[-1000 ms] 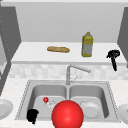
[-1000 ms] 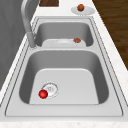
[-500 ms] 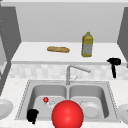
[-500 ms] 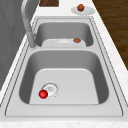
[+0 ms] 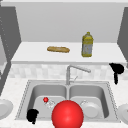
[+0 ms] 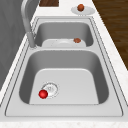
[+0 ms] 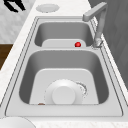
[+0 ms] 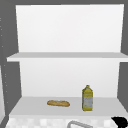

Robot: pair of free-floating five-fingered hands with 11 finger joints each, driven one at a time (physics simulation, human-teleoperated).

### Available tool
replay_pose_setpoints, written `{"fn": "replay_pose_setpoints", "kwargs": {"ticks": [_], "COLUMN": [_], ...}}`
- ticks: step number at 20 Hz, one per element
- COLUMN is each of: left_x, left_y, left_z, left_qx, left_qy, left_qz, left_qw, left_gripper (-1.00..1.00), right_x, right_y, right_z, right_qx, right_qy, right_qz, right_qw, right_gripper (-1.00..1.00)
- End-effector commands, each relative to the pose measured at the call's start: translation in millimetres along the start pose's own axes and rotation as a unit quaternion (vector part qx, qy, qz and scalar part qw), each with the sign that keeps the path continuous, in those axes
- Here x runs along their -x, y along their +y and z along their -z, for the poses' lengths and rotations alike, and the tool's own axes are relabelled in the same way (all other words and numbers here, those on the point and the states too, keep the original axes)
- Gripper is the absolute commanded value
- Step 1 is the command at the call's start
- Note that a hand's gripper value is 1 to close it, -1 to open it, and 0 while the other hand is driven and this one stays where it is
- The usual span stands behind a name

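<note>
White speckled bench [image 5: 15, 90] carries a double sink [image 5: 110, 100] below a shelf [image 5: 30, 53]. Right hand [image 5: 117, 68], fingers hanging relaxed, has drifted downward; left hand [image 5: 32, 115] unchanged, fingers curled.

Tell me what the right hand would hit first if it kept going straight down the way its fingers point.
Probably the bare countertop right of the sink; the right hand points downward above it, though depth is unclear.

We're floating our left hand [image 5: 32, 115] low w/ fingers curled; right hand [image 5: 117, 70] is hovering high, fingers hanging downward.
</note>
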Motion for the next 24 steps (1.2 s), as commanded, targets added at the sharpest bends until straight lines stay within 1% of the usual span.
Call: {"fn": "replay_pose_setpoints", "kwargs": {"ticks": [1, 6, 11, 14, 16, 18, 22, 24], "left_x": [0, 0, 0, 0, 0, 0, 0, 0], "left_y": [0, 0, 0, 0, 0, 0, 0, 0], "left_z": [0, 0, 0, 0, 0, 0, 0, 0], "left_qx": [0.000, 0.000, 0.000, 0.000, 0.000, 0.000, 0.000, 0.000], "left_qy": [0.000, 0.000, 0.000, 0.000, 0.000, 0.000, 0.000, 0.000], "left_qz": [0.000, 0.000, 0.000, 0.000, 0.000, 0.000, 0.000, 0.000], "left_qw": [1.0000, 1.0000, 1.0000, 1.0000, 1.0000, 1.0000, 1.0000, 1.0000], "left_gripper": [0.00, 0.00, 0.00, 0.00, 0.00, 0.00, 0.00, 0.00], "right_x": [11, 19, 27, 31, 40, 51, 72, 85], "right_y": [-5, -8, 5, 25, 40, 55, 77, 85], "right_z": [-32, -75, -113, -130, -139, -145, -158, -164], "right_qx": [0.000, -0.005, -0.003, -0.008, -0.014, -0.016, -0.011, -0.016], "right_qy": [-0.001, -0.001, 0.002, 0.007, 0.008, 0.004, -0.002, -0.004], "right_qz": [0.009, 0.011, 0.005, 0.003, -0.005, -0.005, 0.002, 0.006], "right_qw": [1.0000, 0.9999, 1.0000, 0.9999, 0.9999, 0.9999, 0.9999, 0.9999], "right_gripper": [-1.00, -1.00, -1.00, -1.00, -1.00, -1.00, -1.00, -1.00]}}
